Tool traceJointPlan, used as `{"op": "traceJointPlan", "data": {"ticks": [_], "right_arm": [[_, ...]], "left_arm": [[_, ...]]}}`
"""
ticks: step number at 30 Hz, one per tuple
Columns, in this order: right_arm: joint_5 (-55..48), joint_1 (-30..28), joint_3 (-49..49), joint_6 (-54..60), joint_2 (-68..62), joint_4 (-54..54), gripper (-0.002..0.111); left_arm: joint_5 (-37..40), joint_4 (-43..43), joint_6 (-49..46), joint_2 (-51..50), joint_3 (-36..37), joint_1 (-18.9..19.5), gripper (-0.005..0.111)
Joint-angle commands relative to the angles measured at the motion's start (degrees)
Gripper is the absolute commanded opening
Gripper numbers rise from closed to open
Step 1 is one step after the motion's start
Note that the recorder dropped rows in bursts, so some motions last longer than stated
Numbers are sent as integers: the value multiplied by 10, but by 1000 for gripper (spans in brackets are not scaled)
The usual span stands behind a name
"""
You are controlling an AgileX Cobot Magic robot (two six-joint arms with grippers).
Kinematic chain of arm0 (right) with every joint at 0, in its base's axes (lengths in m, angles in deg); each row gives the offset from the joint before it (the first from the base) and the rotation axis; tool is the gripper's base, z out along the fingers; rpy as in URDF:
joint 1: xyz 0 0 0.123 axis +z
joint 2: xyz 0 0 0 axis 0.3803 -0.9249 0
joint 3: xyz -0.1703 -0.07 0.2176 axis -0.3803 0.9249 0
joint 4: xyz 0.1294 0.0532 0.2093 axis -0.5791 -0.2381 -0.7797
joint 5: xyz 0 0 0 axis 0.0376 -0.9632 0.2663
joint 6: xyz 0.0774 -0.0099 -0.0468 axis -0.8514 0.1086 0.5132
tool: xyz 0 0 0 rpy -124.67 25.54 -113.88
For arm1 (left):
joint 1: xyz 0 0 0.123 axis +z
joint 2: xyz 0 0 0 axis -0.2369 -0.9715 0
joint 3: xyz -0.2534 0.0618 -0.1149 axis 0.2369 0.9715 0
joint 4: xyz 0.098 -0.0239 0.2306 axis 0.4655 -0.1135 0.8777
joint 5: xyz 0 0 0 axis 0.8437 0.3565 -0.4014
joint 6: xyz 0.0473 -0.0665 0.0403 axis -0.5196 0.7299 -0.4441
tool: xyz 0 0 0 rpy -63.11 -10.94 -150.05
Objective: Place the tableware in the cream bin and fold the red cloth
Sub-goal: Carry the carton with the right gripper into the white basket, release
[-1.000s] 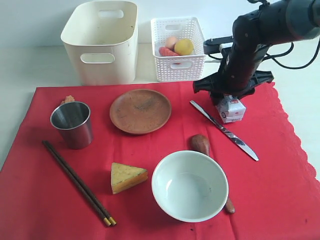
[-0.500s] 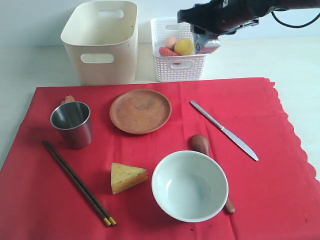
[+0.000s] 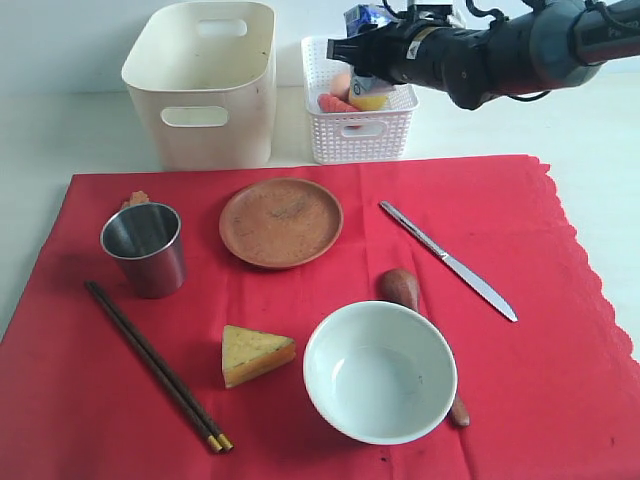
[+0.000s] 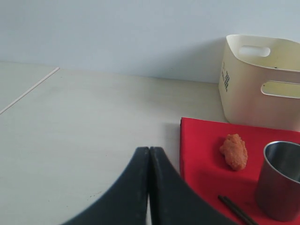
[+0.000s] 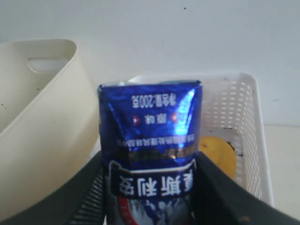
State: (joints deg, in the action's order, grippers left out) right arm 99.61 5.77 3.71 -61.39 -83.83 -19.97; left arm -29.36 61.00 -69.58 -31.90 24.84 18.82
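Red cloth [image 3: 560, 300] lies flat; right hand [image 5: 150, 197] grips milk carton [image 5: 150, 126].

Below the milk carton [image 5: 150, 140] in the right gripper [image 3: 362, 50], the white lattice basket [image 3: 357, 130] has room beside the lemon [image 5: 218, 157]; the cream bin [image 3: 205, 85] alongside stands open-topped.

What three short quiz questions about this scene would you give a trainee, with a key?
1. True or false: the right end effector holds the milk carton over the white lattice basket.
2. Which piece is partly hidden behind the bowl? A. knife B. wooden spoon C. chopsticks
3. Fill in: the left end effector is ___ (open or shut).
Key: 1 true; 2 B; 3 shut.
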Motion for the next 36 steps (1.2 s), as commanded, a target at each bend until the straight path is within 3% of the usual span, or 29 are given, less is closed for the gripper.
{"op": "traceJointPlan", "data": {"ticks": [1,7,12,14,16,18,22,26,36], "right_arm": [[7,2,-22,6,-3,-1,32],[-4,2,-23,31,-1,-1,64],[-35,2,-23,29,31,-1,73],[-135,2,-23,10,71,-1,72],[-209,2,-23,13,104,-1,68],[-264,2,-23,27,135,-1,56],[-352,3,-22,63,182,-3,24],[-377,10,-22,70,198,-9,1],[-377,101,-21,80,197,-20,0]], "left_arm": [[-3,-2,0,3,0,2,2],[-3,-2,0,3,0,2,2],[-3,-2,0,3,0,2,2],[-3,-2,0,3,0,2,2],[-3,-2,0,3,0,2,2],[-3,-2,0,3,0,2,2],[-3,-2,0,3,0,2,2],[-3,-2,0,3,0,2,2],[-3,-2,0,3,0,2,2]]}}
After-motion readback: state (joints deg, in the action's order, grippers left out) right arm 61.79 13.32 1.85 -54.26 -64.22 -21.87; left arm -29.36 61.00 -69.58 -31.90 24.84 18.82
